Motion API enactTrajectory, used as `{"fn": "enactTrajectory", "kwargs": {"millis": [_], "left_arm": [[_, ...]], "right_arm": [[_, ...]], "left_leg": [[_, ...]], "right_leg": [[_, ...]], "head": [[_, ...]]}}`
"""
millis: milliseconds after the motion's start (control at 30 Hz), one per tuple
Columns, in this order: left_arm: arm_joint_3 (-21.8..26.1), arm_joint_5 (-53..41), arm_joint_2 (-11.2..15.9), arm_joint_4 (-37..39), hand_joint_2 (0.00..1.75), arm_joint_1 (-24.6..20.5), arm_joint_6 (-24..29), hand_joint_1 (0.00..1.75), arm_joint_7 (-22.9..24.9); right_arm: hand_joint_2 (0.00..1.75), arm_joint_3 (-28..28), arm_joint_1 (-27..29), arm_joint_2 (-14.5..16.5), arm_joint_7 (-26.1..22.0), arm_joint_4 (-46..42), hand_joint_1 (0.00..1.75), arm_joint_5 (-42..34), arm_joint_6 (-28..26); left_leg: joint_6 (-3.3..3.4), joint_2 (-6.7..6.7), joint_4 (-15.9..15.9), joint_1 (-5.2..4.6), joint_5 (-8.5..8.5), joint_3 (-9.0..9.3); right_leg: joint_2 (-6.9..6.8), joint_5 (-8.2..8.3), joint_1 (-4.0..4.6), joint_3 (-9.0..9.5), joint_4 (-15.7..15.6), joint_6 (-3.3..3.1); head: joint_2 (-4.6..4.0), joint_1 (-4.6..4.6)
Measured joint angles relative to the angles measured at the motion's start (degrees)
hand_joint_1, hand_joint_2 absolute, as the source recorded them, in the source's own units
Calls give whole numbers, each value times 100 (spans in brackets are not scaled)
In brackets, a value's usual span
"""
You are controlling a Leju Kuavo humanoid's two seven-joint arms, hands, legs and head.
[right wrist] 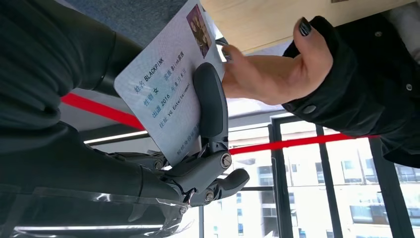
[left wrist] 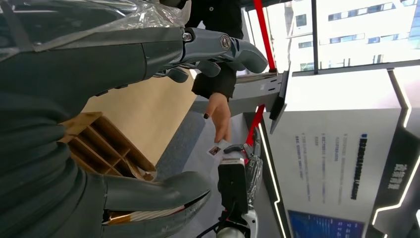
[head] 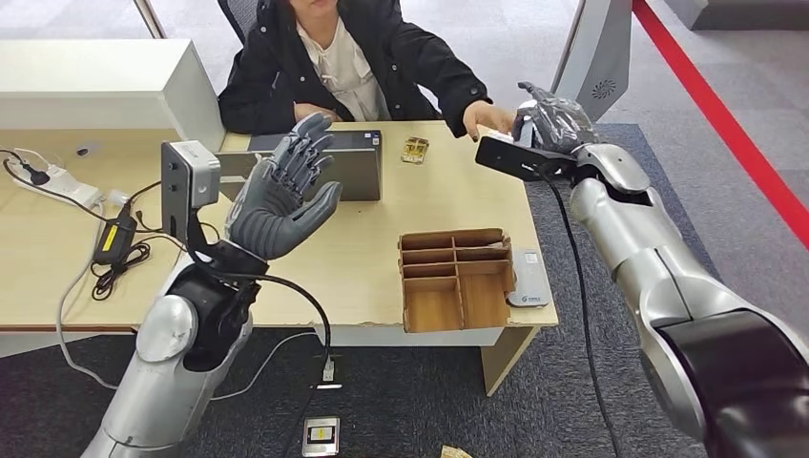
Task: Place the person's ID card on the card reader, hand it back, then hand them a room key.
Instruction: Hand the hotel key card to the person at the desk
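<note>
Fingers of the right hand press across the ID card, holding it beyond the desk's far right corner, where the person's hand is close to its other end. Left hand hovers over the desk, fingers spread wide, holding nothing.

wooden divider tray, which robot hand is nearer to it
Left. The left robot hand hovers open over the desk beside the wooden divider tray; the right robot hand holds the ID card past the desk's far corner.
</note>
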Motion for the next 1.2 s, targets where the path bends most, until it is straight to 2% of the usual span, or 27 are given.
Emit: {"fn": "enactTrajectory", "kwargs": {"millis": [367, 500, 933, 1100, 1200], "left_arm": [[-50, 70, -149, 346, 175, -225, 115, 0, -116], [-91, 115, -193, 439, 175, -293, 211, 0, -148], [-273, 339, -242, 748, 175, -534, 595, 0, -223], [-277, 282, -242, 854, 175, -545, 713, 0, -318], [-277, 228, -241, 908, 175, -536, 814, 0, -381]], "right_arm": [[175, 114, -234, 332, 462, 291, 175, 125, 178], [175, 115, -249, 379, 622, 378, 3, 178, 176], [175, 103, -249, 375, 402, 543, 0, -145, -379], [175, 40, -251, 331, -98, 527, 0, -588, -741], [175, -55, -258, 312, -523, 474, 0, -1020, -741]], "left_leg": [[0, 0, 1, 0, 0, 0], [0, 0, 2, 0, 0, 0], [0, 1, 2, 0, 0, 2], [0, 2, 3, 0, 0, 1], [0, 1, 2, 0, 0, 1]], "right_leg": [[0, 0, 0, -1, 0, 0], [0, 0, 0, -1, -1, 0], [1, 1, 0, -2, 0, 0], [1, 0, 0, -2, 0, 0], [1, 0, 0, -1, 0, 0]], "head": [[0, 0], [0, -1], [0, 0], [0, -1], [0, -1]]}}
